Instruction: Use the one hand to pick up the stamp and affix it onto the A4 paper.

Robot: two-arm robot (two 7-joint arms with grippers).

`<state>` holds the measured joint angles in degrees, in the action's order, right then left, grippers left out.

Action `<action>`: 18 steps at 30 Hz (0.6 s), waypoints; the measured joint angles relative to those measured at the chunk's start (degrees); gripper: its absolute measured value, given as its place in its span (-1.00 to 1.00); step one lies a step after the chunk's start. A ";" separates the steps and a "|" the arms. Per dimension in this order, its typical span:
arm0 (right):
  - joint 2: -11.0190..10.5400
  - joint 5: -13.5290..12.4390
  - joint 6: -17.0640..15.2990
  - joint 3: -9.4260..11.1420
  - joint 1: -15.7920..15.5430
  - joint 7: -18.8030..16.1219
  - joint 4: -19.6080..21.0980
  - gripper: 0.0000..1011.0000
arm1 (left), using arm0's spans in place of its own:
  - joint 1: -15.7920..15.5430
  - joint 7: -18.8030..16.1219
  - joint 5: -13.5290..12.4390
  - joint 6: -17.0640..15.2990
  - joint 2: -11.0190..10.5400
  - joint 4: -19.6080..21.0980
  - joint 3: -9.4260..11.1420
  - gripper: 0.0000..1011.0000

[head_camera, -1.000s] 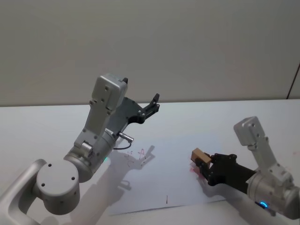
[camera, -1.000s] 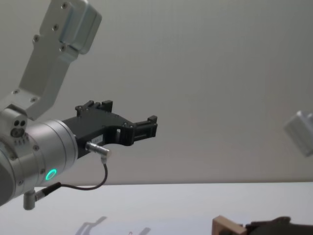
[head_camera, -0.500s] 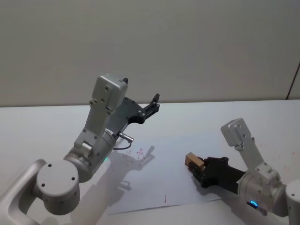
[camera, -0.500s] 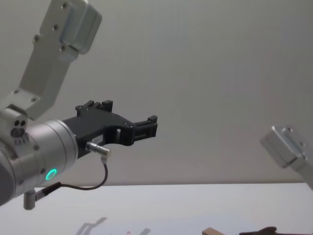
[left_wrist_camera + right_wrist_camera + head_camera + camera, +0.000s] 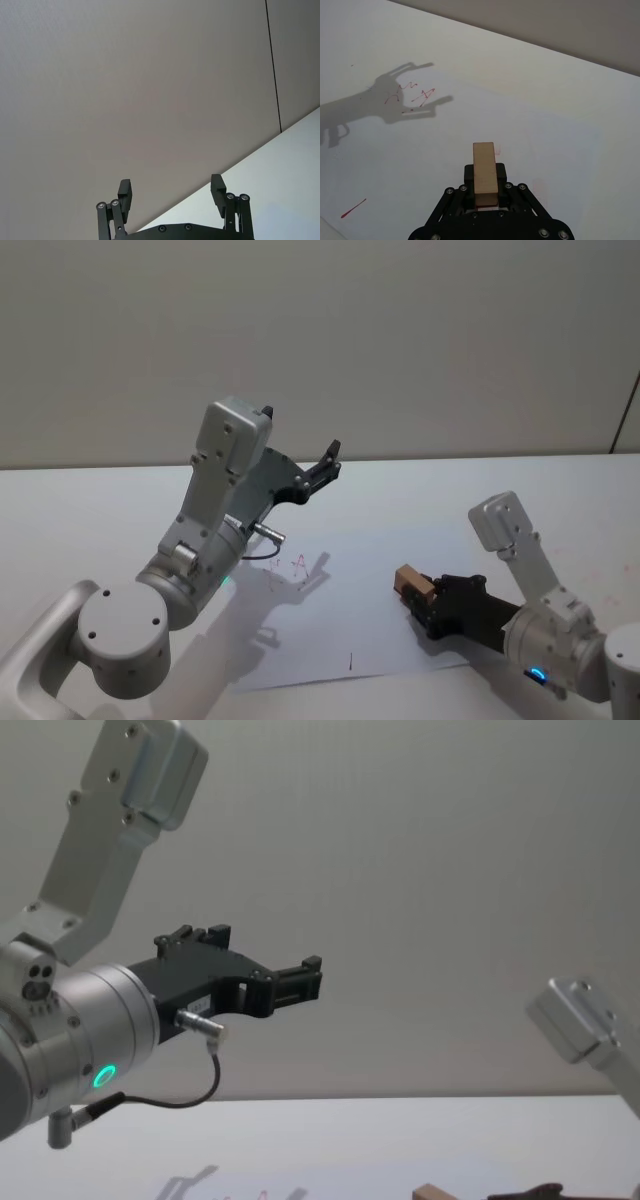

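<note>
Hand (image 5: 425,602) sits nearest the robot, at about 4 o'clock on the table in the head view. Its fingers are closed tight on the stamp (image 5: 411,582), one on each long side, as the right wrist view shows. The stamp's long axis runs straight on from the hand, with its free end poking out toward 10 o'clock.

Under it lies the paper (image 5: 330,625). The stamp is over the sheet's 3 o'clock part, inside the edge, but I cannot tell whether its lower face touches the sheet. The paper is directly beneath the block, not off to a side. I judge the coming move is a lift, with the block carried up away from the sheet.

Farther out, toward 10 o'clock on the sheet, are red scribbles (image 5: 287,569). Beyond them the left gripper (image 5: 328,462) hangs raised at 11 o'clock. Its fingers are spread wide and hold nothing, and it is well apart from the stamp.
</note>
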<state>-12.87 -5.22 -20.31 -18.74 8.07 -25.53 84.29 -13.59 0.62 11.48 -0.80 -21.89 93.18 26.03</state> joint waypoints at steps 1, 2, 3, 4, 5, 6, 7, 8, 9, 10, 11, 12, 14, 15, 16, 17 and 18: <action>-0.06 -0.15 0.13 0.05 -0.05 0.30 0.32 -0.57 | 0.00 0.00 0.00 0.00 0.00 0.00 0.00 0.98; -0.10 -0.32 0.26 0.10 -0.08 0.50 0.54 -0.57 | 0.00 0.00 0.00 0.00 0.00 0.00 0.00 0.98; -0.13 -0.50 0.39 0.15 -0.09 0.65 0.81 -0.57 | 0.00 0.00 0.00 0.00 0.00 0.00 0.00 0.98; -0.18 -0.90 0.72 0.28 -0.13 0.97 1.48 -0.57 | 0.00 0.00 0.00 0.00 0.00 0.00 0.00 0.98; -0.23 -1.12 0.88 0.36 -0.16 1.17 1.86 -0.57 | 0.00 0.00 0.00 0.00 -0.01 0.00 0.00 0.98; -0.30 -1.38 1.06 0.47 -0.21 1.36 2.41 -0.57 | 0.00 0.00 0.00 0.00 0.00 0.00 0.00 0.98; -0.40 -1.90 1.35 0.66 -0.31 1.75 3.30 -0.57 | 0.00 0.00 0.00 0.00 0.00 0.00 0.00 0.98; -0.47 -2.18 1.48 0.78 -0.37 1.95 3.79 -0.57 | 0.00 0.00 0.00 0.00 0.00 0.00 0.00 0.98; -0.56 -2.60 1.66 0.91 -0.44 2.30 4.39 -0.57 | 0.00 0.00 0.00 0.00 0.00 0.00 0.00 0.98; -0.70 -2.92 1.78 1.10 -0.56 2.60 5.14 -0.57 | 0.00 0.00 0.00 0.00 0.00 0.00 0.00 0.98; -0.96 -3.73 1.98 1.44 -0.80 3.38 6.42 -0.57 | 0.00 0.00 0.00 0.00 0.00 0.00 0.00 0.98; -1.10 -4.09 2.04 1.60 -0.93 3.77 7.06 -0.57 | 0.00 0.00 0.00 0.00 0.00 0.00 0.00 0.98; -1.69 -5.30 2.10 2.27 -1.55 4.95 9.37 -0.57 | 0.00 0.00 0.00 0.00 0.00 0.00 0.00 0.98; -1.90 -5.69 2.10 2.47 -1.78 5.37 10.07 -0.57 | 0.00 0.00 0.00 0.00 0.00 0.00 0.00 0.98; -2.23 -6.27 2.11 2.75 -2.13 6.03 11.01 -0.57 | 0.00 0.00 0.00 0.00 0.00 0.00 0.00 0.98; -2.40 -6.71 2.10 2.91 -2.32 6.46 11.48 -0.57 | 0.00 0.00 0.00 0.00 -0.01 0.00 0.00 0.98; -3.07 -7.57 2.09 3.49 -3.10 7.44 13.11 -0.57 | 0.00 0.00 0.00 0.00 0.00 0.00 0.00 0.98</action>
<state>-15.94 -12.79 -18.22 -15.25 4.97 -18.09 97.40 -13.59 0.62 11.48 -0.80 -21.89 93.18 26.02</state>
